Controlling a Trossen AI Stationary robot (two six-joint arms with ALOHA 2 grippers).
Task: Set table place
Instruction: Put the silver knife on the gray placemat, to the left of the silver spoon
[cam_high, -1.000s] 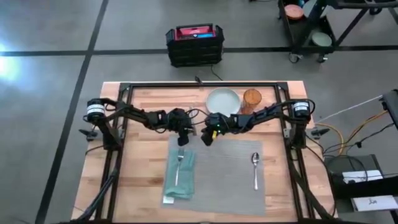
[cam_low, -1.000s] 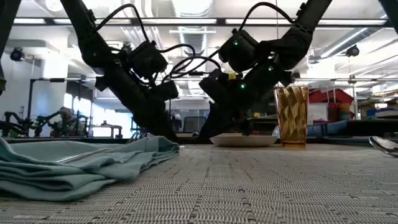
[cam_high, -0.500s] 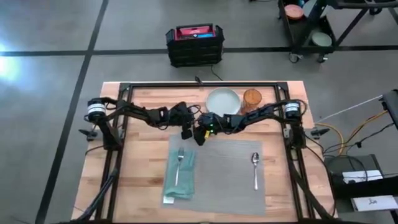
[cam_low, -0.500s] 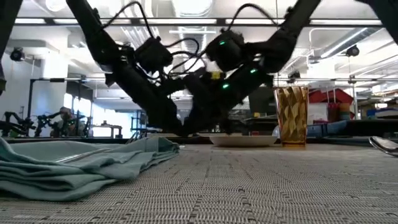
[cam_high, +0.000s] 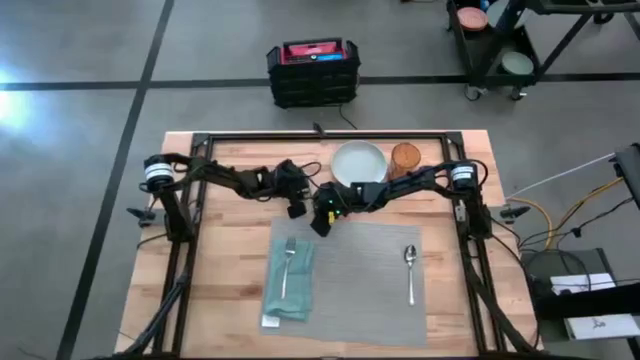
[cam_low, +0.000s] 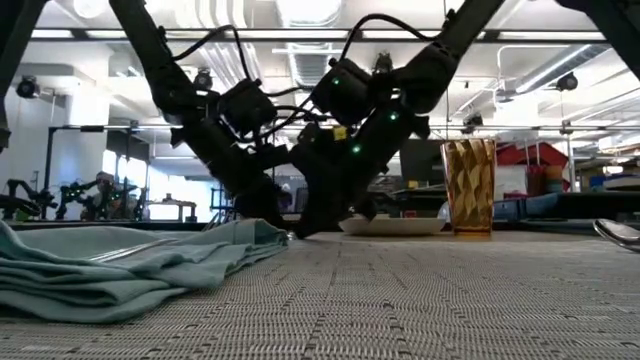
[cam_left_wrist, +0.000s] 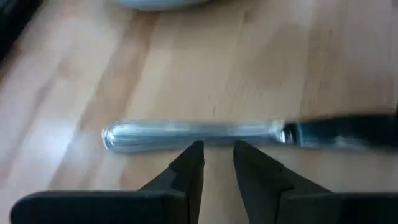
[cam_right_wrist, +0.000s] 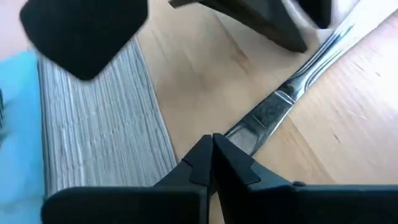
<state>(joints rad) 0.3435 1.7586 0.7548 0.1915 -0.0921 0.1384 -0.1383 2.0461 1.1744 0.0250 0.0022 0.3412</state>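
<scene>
Table (cam_high: 225, 235) carries mat (cam_high: 370, 285) with napkin (cam_high: 288, 280), fork (cam_high: 287, 262), spoon (cam_high: 410, 270). Knife (cam_left_wrist: 199, 134) on wood behind mat. Left gripper (cam_left_wrist: 217, 155) slightly parted just over handle; right gripper (cam_right_wrist: 212, 149) shut beside blade.

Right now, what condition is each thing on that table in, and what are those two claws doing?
Knife: flat on bare wood.
Fork: on the napkin.
Spoon: on the placemat.
Plate: off the placemat.
Glass: upright.
Left gripper: slightly open at the knife handle.
Right gripper: shut, by the knife.
</scene>
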